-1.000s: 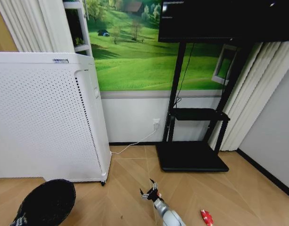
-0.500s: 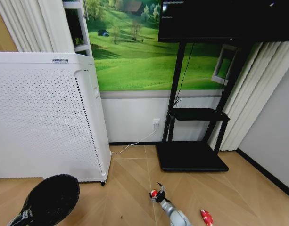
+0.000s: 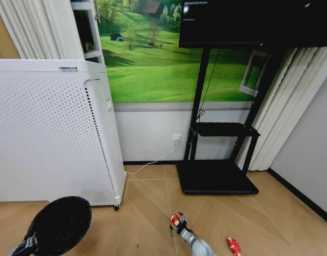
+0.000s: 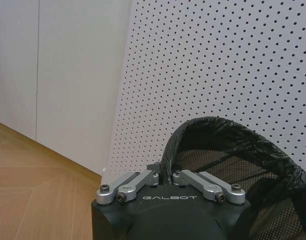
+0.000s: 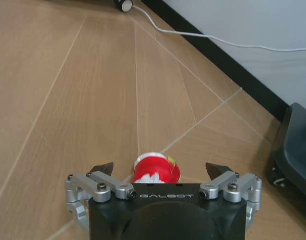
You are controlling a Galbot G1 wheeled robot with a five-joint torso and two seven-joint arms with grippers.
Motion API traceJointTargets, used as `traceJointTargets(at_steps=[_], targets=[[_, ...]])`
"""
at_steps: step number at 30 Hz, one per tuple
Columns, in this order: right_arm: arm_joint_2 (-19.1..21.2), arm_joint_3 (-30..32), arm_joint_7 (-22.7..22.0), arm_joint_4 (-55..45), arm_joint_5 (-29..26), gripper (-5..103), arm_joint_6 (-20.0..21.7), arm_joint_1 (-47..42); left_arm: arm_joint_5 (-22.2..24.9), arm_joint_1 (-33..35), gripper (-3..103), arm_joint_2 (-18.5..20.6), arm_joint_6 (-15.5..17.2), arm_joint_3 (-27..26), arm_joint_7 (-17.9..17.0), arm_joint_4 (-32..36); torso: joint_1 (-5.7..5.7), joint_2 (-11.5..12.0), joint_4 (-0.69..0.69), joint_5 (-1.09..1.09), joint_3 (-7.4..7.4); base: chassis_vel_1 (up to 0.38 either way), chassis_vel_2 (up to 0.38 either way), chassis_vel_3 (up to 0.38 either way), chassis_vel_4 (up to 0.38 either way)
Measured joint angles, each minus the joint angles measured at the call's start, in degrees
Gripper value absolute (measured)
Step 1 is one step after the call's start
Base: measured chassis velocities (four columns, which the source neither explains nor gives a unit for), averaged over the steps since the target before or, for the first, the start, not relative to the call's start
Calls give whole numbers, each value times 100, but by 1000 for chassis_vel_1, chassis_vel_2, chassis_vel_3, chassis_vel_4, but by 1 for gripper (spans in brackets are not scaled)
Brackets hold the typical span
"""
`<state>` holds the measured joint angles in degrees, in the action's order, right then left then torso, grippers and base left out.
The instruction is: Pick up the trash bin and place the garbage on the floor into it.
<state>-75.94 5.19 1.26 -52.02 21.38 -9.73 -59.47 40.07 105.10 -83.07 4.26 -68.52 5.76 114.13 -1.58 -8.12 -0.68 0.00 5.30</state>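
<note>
Since half a second ago, almost still: right gripper [image 3: 177, 224] sunk a touch lower over the floor [image 3: 142, 202], trash bin [image 3: 59, 224] edged slightly rightward at lower left, in front of the white perforated appliance [image 3: 51, 133]. Right gripper's jaws spread wide in the wrist view, either side of a red-and-white crumpled scrap [image 5: 156, 170] without visibly clamping it; another small red item [image 3: 233, 246] lying on the parquet to the right, apart. Left gripper [image 4: 166, 179] closed tight on the bin's rim, black liner pinched between the fingers, bin held tilted beside the appliance.
</note>
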Motion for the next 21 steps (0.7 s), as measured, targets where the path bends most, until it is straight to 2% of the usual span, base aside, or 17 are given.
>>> traceJointTargets(at_steps=[7, 9, 12, 14, 15, 16, 18, 19, 21], targets=[[-66, 63, -59, 338, 227, 103, 0, 121, -2, -26, 7, -1, 6, 41, -8, 38, 0, 0, 0, 0, 0, 0, 0, 0, 0], [-100, 61, -134, 455, 260, 94, 16, 163, -5, -31, 7, -1, 15, 69, -12, 54, 0, 0, 0, 0, 0, 0, 0, 0, 0], [-124, 61, -172, 511, 278, 89, 27, 182, -8, -34, 7, -1, 16, 86, -13, 60, 0, 0, 0, 0, 0, 0, 0, 0, 0], [-144, 57, -208, 540, 296, 78, 43, 195, -16, -37, 7, 2, 20, 114, -19, 67, 0, 0, 0, 0, 0, 0, 0, 0, 0], [-144, 57, -208, 540, 296, 78, 43, 195, -16, -37, 7, 2, 20, 114, -19, 67, 0, 0, 0, 0, 0, 0, 0, 0, 0], [-144, 55, -213, 537, 298, 67, 47, 193, -16, -44, 7, 7, 21, 122, -22, 67, 0, 0, 0, 0, 0, 0, 0, 0, 0], [-144, 55, -213, 527, 298, 67, 50, 189, -17, -49, 7, 12, 22, 126, -24, 67, 0, 0, 0, 0, 0, 0, 0, 0, 0], [-140, 59, -214, 519, 299, 56, 50, 180, -18, -55, 7, 14, 24, 134, -26, 67, 0, 0, 0, 0, 0, 0, 0, 0, 0], [-133, 60, -214, 512, 301, 56, 53, 170, -18, -58, 7, 14, 25, 140, -27, 68, 0, 0, 0, 0, 0, 0, 0, 0, 0]])
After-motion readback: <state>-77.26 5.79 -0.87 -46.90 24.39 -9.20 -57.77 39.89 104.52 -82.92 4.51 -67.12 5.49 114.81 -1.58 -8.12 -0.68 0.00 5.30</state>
